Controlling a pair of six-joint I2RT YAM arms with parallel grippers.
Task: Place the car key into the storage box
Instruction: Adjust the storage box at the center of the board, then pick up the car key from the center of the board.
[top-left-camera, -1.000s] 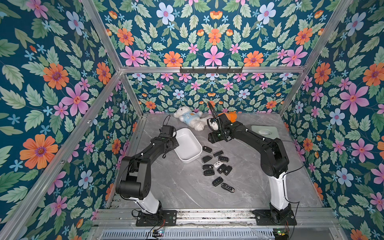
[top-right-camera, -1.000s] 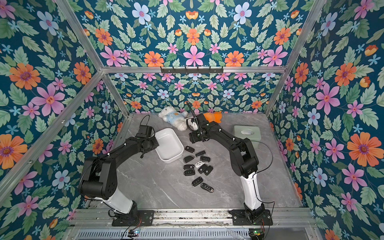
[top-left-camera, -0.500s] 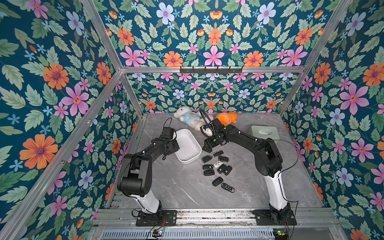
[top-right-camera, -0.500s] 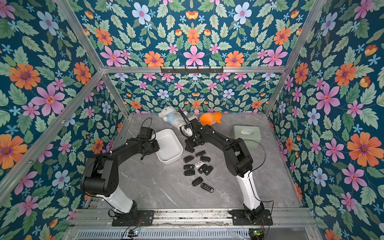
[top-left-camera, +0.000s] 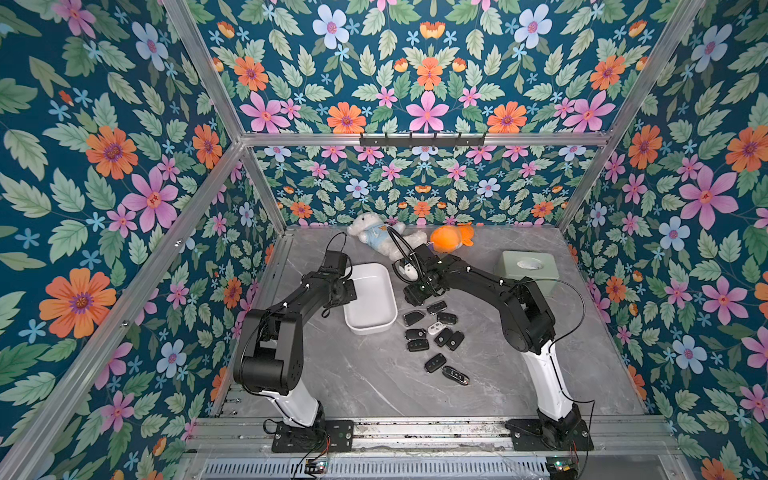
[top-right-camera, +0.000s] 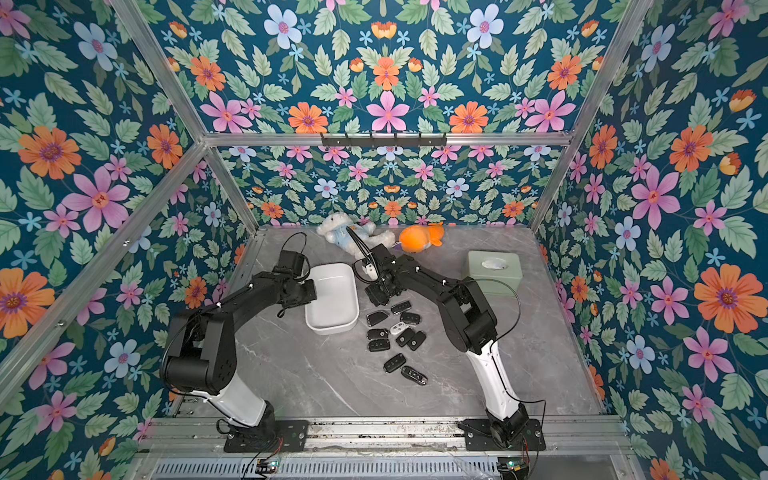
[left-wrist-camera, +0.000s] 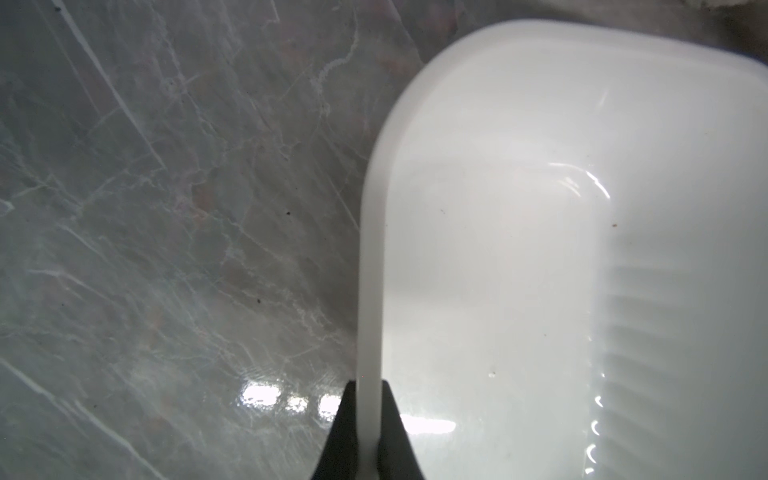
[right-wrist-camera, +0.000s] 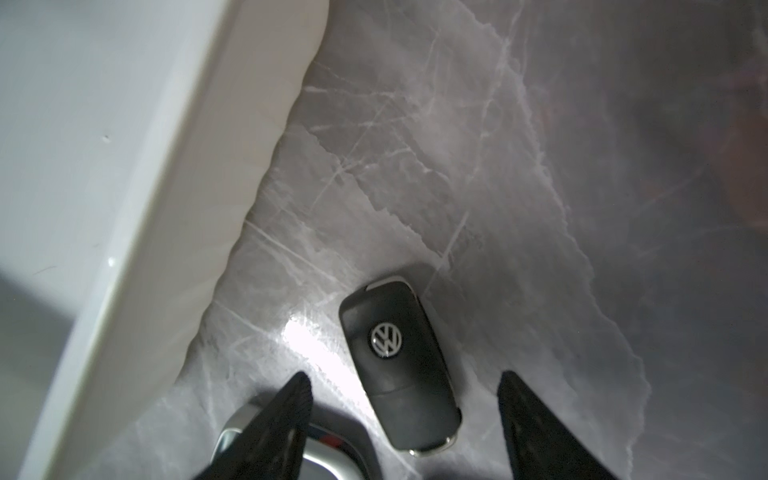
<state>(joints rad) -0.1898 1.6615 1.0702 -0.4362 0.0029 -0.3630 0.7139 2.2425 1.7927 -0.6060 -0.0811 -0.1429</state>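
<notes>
The white storage box (top-left-camera: 370, 305) (top-right-camera: 332, 301) lies on the grey marble table, empty. My left gripper (top-left-camera: 351, 286) (left-wrist-camera: 369, 386) is shut on the box's left rim (left-wrist-camera: 370, 249), one finger inside and one outside. My right gripper (top-left-camera: 415, 293) (right-wrist-camera: 402, 380) hangs open just right of the box, low over the table. A black car key (right-wrist-camera: 399, 357) with a VW badge lies flat between its fingertips, untouched. This key is hidden under the gripper in both top views. The box wall (right-wrist-camera: 124, 187) stands close beside it.
A silver-edged key (right-wrist-camera: 332, 457) lies partly under one right finger. Several more black keys and a white one (top-left-camera: 436, 330) are scattered right of the box. A white plush bear (top-left-camera: 374, 235) and an orange plush (top-left-camera: 449, 239) lie at the back. A sage-green box (top-left-camera: 528, 268) stands at the right.
My right arm has swung from beside the plush toys forward and left, down over the keys next to the box. The left gripper has stayed on the box rim.
</notes>
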